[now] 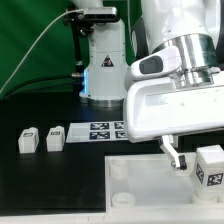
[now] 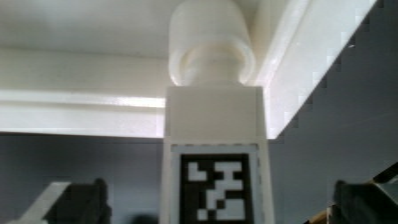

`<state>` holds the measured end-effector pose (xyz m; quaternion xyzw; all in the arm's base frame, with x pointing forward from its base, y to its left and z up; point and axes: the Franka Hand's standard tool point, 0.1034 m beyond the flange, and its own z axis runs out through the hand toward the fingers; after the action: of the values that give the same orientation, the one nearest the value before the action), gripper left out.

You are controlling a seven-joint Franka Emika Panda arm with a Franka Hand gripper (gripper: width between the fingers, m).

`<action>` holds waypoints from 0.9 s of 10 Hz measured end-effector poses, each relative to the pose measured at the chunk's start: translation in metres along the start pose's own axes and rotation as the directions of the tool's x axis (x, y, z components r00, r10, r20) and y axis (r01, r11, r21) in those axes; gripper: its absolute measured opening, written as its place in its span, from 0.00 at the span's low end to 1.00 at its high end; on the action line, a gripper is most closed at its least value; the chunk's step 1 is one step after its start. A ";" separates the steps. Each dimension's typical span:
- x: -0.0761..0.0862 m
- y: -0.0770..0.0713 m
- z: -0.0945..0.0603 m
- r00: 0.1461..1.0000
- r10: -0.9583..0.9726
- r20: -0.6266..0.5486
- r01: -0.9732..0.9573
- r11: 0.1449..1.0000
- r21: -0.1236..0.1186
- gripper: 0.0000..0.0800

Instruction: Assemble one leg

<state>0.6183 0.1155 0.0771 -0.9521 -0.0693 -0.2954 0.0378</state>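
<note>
**Clerk:** First entry?

**Keeper:** One leg [image 2: 221, 140], a white post. Its square tag [image 2: 221, 190] faced the wrist camera, and its rounded tip [image 2: 210, 55] pointed at the white tabletop [image 1: 140, 185]. In the exterior view it sat at that view's right, by the tabletop's corner.

**Clerk:** Seated in a socket?

**Keeper:** The tip possibly met the board, but the wrist view was too blurred to tell contact from a gap.

**Clerk:** Second entry?

**Keeper:** One gripper [image 2: 217, 203], spread wide. Its dark fingers [image 2: 71, 200] stood on either side of the leg with a gap on each side, gripping nothing.

**Clerk:** Remaining stock?

**Keeper:** Two spare legs [image 1: 28, 140] [image 1: 56, 137] at the exterior view's left, side by side and well apart from the arm. The marker board [image 1: 105, 130] lay just beside them.

**Clerk:** Step in hand?

**Keeper:** By my judgement, fitting this leg to its corner socket, between grips.

**Clerk:** Next move?

**Keeper:** Probably closing squarely on the post's flat sides. The leg must stay in line with the socket while it is turned, so that it goes in straight and does not tip out.
</note>
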 end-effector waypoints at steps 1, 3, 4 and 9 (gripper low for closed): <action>0.000 0.000 0.000 1.000 0.000 0.000 0.000 1.000 0.000 0.80; 0.000 0.000 0.000 1.000 0.000 0.001 0.000 1.000 0.000 0.81; 0.000 0.000 0.000 1.000 0.000 0.001 0.000 1.000 0.000 0.81; 0.024 0.005 -0.006 0.996 0.007 0.091 -0.008 1.000 0.009 0.81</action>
<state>0.6357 0.1124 0.0953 -0.9646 -0.0689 -0.2514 0.0403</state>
